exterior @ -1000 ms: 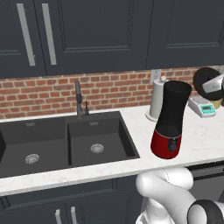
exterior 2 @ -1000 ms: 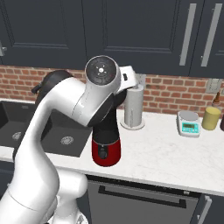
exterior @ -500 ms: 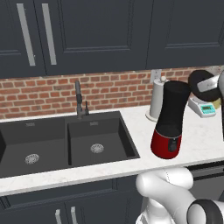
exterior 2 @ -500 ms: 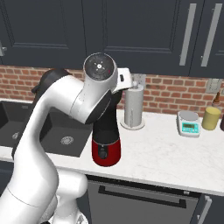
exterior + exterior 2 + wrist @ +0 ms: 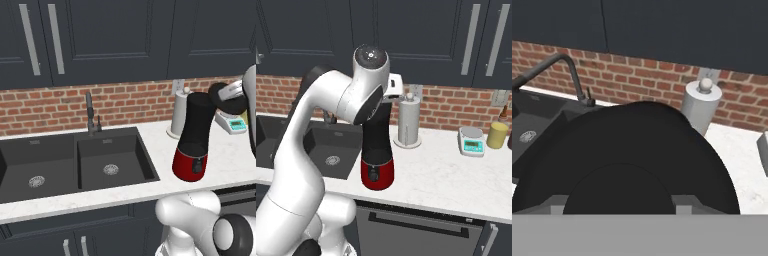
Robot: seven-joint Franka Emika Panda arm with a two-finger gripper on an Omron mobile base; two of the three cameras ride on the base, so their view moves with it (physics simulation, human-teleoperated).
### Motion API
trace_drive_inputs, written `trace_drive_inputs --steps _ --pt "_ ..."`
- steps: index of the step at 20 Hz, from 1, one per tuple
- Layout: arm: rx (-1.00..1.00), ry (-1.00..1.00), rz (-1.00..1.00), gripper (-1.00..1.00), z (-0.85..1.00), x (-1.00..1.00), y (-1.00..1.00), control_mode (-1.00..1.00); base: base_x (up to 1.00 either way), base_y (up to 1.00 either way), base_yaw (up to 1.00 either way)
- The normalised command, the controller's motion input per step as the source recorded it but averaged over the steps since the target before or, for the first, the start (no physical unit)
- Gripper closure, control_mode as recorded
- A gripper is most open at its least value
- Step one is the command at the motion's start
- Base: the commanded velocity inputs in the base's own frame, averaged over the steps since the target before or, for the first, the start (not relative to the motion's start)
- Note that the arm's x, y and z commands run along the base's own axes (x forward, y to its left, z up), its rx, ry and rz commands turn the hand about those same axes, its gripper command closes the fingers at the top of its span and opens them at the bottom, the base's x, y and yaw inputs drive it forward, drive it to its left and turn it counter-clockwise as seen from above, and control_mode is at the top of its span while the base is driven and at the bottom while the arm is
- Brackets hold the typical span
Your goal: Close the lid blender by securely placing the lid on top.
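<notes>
Lid carried up beside the jar, not yet seated

The blender [image 5: 194,140] stands on the counter [image 5: 456,175] just right of the sink [image 5: 70,162], its red base down and the black jar's top apparently uncovered. The gripper [image 5: 231,95] is clamped on the lid [image 5: 226,100], holding it level with the jar's top and just to its right. Left to do, by my reckoning: slide it across, lower it onto the rim, press it home and let go.

Flat, even rendered light — no clear source, soft faint shadows on the counter [image 5: 150,187]. Mild sheen on the blender [image 5: 192,145] base. Slightly soft, low resolution — no edge distortion.
</notes>
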Motion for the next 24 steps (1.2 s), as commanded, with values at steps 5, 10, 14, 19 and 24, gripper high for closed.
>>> trace_drive_inputs --steps 5,10,14,19,24 --pt "0.01 0.05 -0.01 1.0 0.0 0.23 0.0 -1.0 0.0 0.0 0.0" --pt "0.0 0.0 0.0 1.0 0.0 0.24 0.0 -1.0 0.0 0.0 0.0" --pt "0.0 0.0 0.0 1.0 -0.01 0.23 0.02 -1.0 0.0 0.0 0.0" --pt "0.0 0.01 0.0 1.0 -0.1 0.21 0.05 -1.0 0.0 0.0 0.0" --pt "0.0 0.06 0.0 1.0 -0.08 0.21 0.08 -1.0 0.0 0.0 0.0"
